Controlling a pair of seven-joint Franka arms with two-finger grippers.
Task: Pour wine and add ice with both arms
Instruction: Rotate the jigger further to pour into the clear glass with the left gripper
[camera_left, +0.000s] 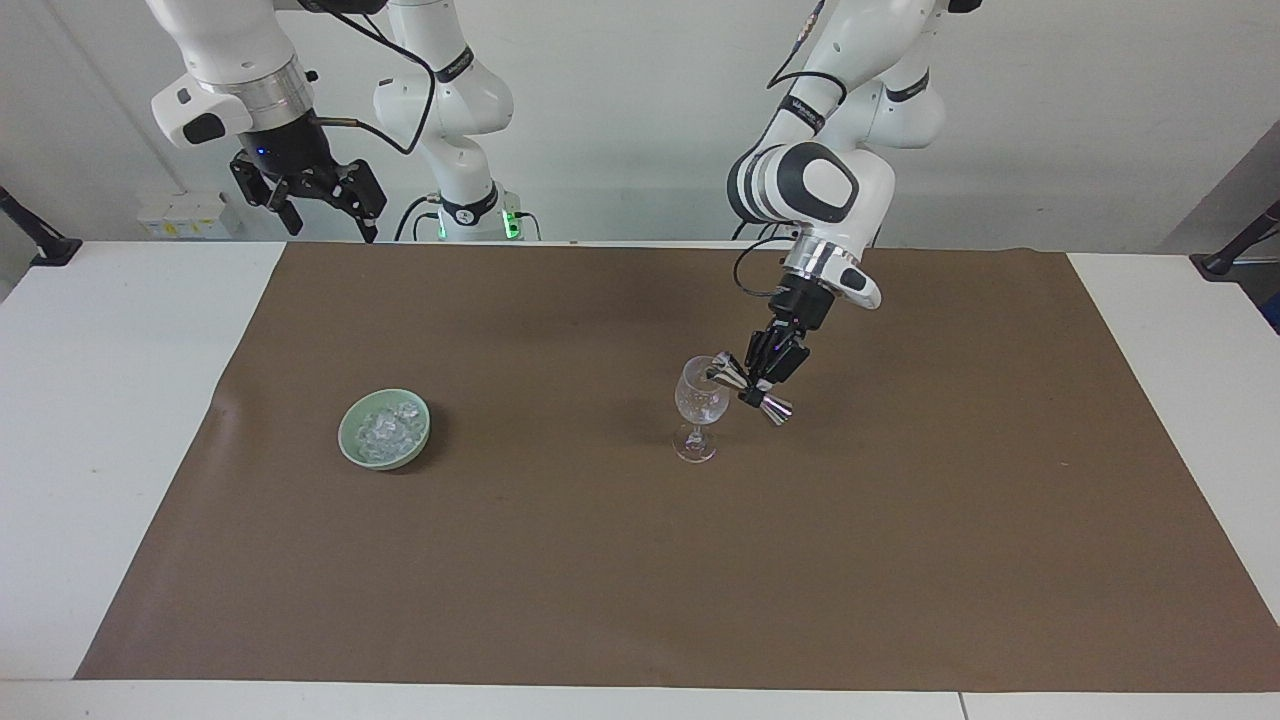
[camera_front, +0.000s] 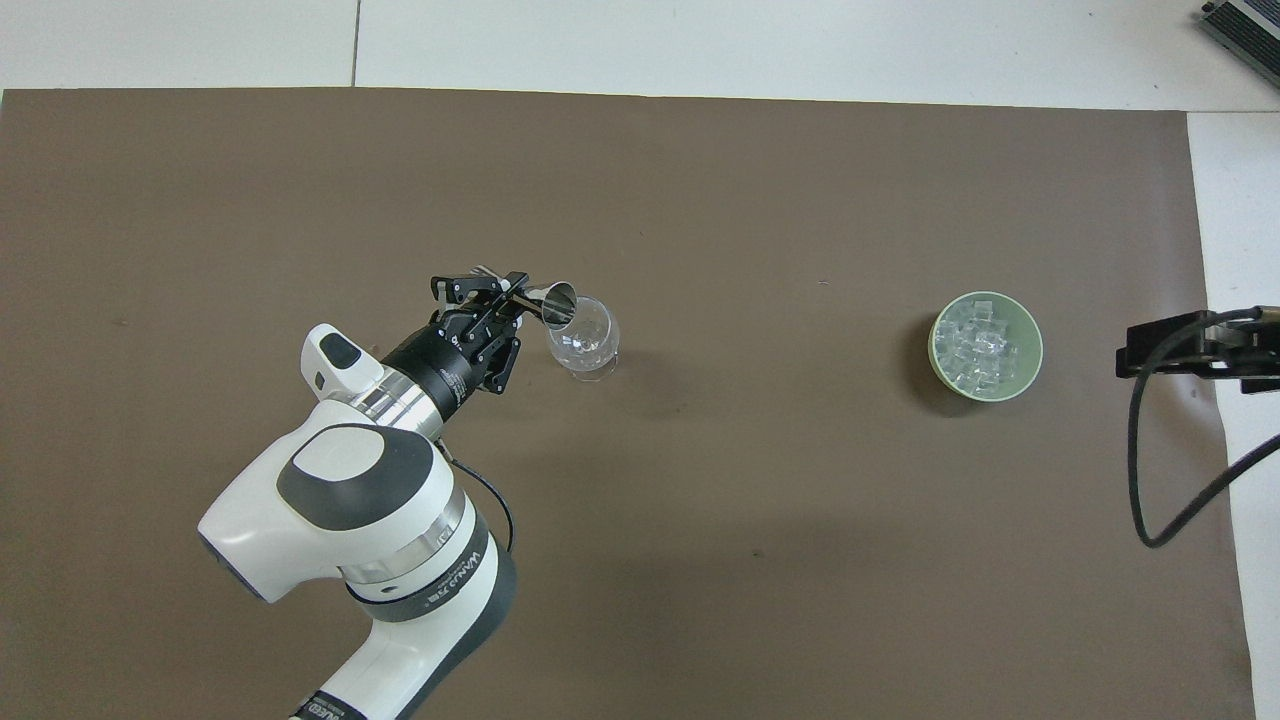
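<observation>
Two jobs, one underway: left gripper (camera_left: 757, 385) clamped on steel jigger (camera_left: 747, 388), tipped at glass (camera_left: 700, 402) rim. Ice (camera_left: 384, 428), wet, slippery, light, heaped in bowl (camera_left: 351, 441) at three o'clock of glass. Right gripper (camera_left: 322, 208) parked high, jaws spread; best pinched chunk by chunk.

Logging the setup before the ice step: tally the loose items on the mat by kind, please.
Stemmed glass: 1
Metal jigger, gripped by left gripper, tipped at the glass rim: 1
Pale green bowl of ice: 1
Total: 3
</observation>
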